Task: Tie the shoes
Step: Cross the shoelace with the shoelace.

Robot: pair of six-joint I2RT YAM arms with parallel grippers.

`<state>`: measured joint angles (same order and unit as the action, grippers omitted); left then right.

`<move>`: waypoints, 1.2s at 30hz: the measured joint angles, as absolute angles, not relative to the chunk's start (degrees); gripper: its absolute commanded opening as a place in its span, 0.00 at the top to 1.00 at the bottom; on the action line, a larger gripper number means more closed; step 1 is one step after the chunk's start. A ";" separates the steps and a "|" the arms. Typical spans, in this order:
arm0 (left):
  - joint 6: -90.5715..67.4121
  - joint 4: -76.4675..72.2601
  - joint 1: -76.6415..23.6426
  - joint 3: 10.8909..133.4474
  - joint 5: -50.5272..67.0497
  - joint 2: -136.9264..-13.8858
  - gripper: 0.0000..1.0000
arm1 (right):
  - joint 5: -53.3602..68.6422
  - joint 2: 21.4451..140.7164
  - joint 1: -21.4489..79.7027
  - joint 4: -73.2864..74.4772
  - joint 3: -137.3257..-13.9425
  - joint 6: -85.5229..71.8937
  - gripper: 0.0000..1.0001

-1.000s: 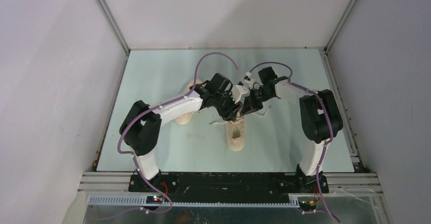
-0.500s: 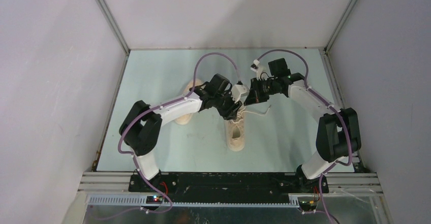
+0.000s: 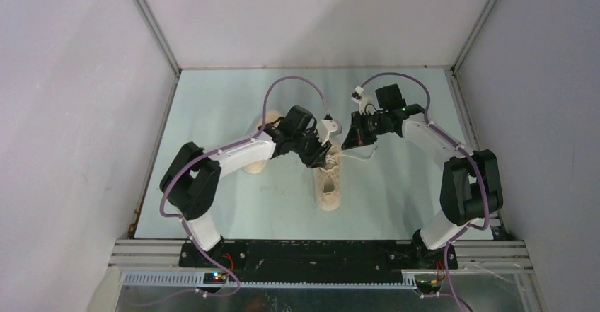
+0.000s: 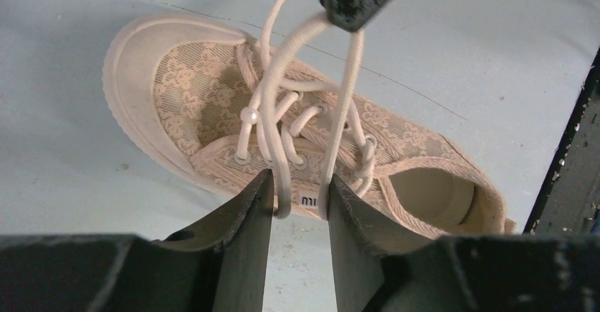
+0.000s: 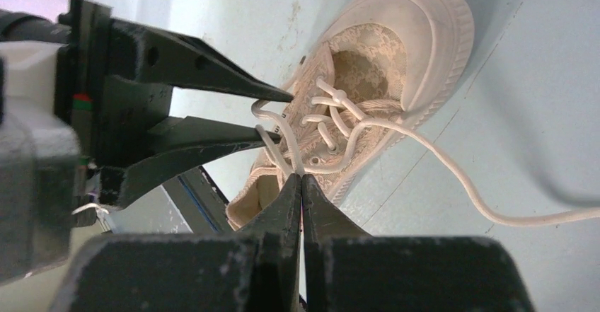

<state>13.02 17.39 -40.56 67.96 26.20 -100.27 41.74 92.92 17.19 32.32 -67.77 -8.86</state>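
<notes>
One shoe (image 3: 328,188) lay at the table (image 3: 396,206) centre, the second shoe (image 3: 253,165) left of it, partly under the left arm (image 3: 233,153). The right gripper (image 5: 302,177) was clenched on the lace loop (image 4: 344,103); the left gripper (image 4: 301,192) was released, both strands between its fingers

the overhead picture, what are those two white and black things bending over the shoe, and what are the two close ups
Those are two robot arms bolted at the near edge of the table, filmed from above. The close-ups come from a small camera on each arm's wrist, looking past its own claw. Two beige shoes lie on the table: the middle shoe between the arms, and the other shoe partly hidden under the left arm. The right claw is pinched shut on a loop of the middle shoe's lace. The left claw is open, with that loop running between its fingers.
</notes>
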 measured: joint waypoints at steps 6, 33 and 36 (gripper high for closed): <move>13.98 16.84 -42.70 66.74 25.63 -97.69 0.66 | 41.74 92.92 16.25 32.05 -67.26 -9.67 1.00; 14.72 17.93 -42.81 68.86 27.66 -99.61 0.99 | 32.32 93.43 9.93 31.57 -66.96 -14.26 0.51; 14.02 17.80 -42.19 68.86 28.38 -99.90 0.99 | 25.39 95.81 6.90 32.21 -66.96 -18.41 0.44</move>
